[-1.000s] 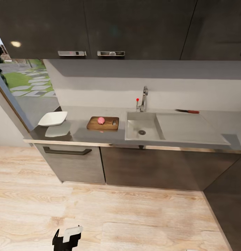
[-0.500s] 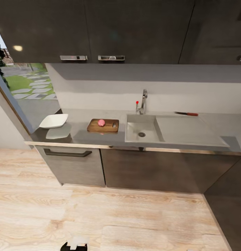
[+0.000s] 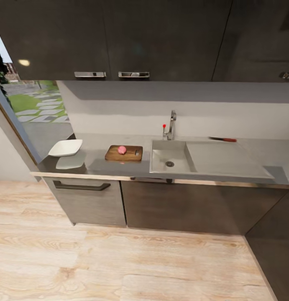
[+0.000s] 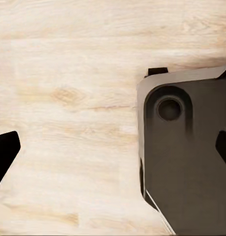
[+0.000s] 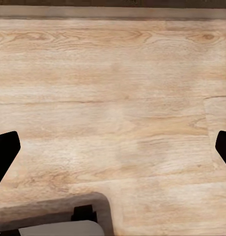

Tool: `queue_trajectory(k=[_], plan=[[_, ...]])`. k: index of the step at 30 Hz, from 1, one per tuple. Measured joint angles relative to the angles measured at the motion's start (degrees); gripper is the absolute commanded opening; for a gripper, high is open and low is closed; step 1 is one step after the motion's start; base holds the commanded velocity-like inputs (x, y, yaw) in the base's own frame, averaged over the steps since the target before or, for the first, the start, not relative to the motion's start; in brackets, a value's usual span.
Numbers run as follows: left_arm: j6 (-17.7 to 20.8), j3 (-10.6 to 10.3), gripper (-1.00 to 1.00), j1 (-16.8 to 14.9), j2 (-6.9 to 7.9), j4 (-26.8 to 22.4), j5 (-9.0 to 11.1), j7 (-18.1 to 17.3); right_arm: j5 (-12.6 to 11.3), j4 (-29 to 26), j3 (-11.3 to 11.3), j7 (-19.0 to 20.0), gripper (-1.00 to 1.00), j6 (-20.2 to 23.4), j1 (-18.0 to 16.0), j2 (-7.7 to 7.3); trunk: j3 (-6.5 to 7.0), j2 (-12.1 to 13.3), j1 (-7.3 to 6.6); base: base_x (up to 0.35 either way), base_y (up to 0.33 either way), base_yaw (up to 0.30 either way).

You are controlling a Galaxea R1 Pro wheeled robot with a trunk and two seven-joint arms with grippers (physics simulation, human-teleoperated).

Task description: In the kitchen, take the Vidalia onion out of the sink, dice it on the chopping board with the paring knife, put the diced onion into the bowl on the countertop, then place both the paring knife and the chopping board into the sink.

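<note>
Two spread grippers are what I read from the wrist cameras, left gripper [image 4: 113, 147] and right gripper [image 5: 113, 152] both empty above the wooden floor [image 3: 119, 259]. From the head camera, the Vidalia onion [image 3: 122, 149] sits on the chopping board [image 3: 131, 155] on the countertop [image 3: 96, 163], left of the sink [image 3: 169, 158]; the bowl [image 3: 65, 147] is further left; the paring knife [image 3: 222, 139] lies behind the drainboard.

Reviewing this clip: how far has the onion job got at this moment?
Done: the Vidalia onion is out of the sink, whole on the chopping board. In hand: nothing; both hands hang open over the wooden floor. Left: fetch the paring knife behind the drainboard, dice, fill the bowl, then put knife and board into the sink.
</note>
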Motion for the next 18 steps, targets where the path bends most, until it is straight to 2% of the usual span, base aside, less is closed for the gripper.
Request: queue_trajectory(k=[2,3,4,5,7,11,18], plan=[[-0.7,1.2,1.0,0.3,0.9,0.0,2.9,1.4,0.0,0.6,0.0,0.0,1.0,0.0,0.0,0.09,0.18,0.0,0.0,0.0,0.0,0.0],[-1.1,2.1,1.0,0.4,1.19,0.0,5.6,2.0,-0.1,1.1,0.0,0.0,1.0,-0.1,0.0,0.14,0.27,0.0,0.0,0.0,0.0,0.0],[-1.2,2.4,1.0,0.4,1.27,0.0,7.1,2.3,-0.1,1.4,0.0,0.1,1.0,-0.1,0.0,0.17,0.36,0.0,0.0,0.0,0.0,0.0],[-1.5,3.1,1.0,0.5,1.39,0.0,10.5,2.7,-0.2,1.8,0.0,0.1,1.0,-0.4,0.0,0.22,0.45,0.0,0.0,0.0,0.0,0.0],[-1.6,3.4,1.0,0.5,1.44,0.0,12.5,2.9,-0.2,2.1,0.0,0.1,1.0,-1.2,0.0,0.28,0.63,0.0,0.0,0.0,0.0,0.0],[-1.7,3.7,1.0,0.5,1.44,0.0,14.2,3.0,-0.2,2.4,0.0,0.1,1.0,-3.7,0.0,0.35,1.0,0.0,0.0,0.0,0.0,0.0],[-1.7,3.8,1.0,0.5,1.41,-0.1,14.7,3.1,-0.2,2.5,0.0,0.0,1.0,-4.3,0.0,0.49,1.63,0.0,0.0,0.0,0.0,0.0]])
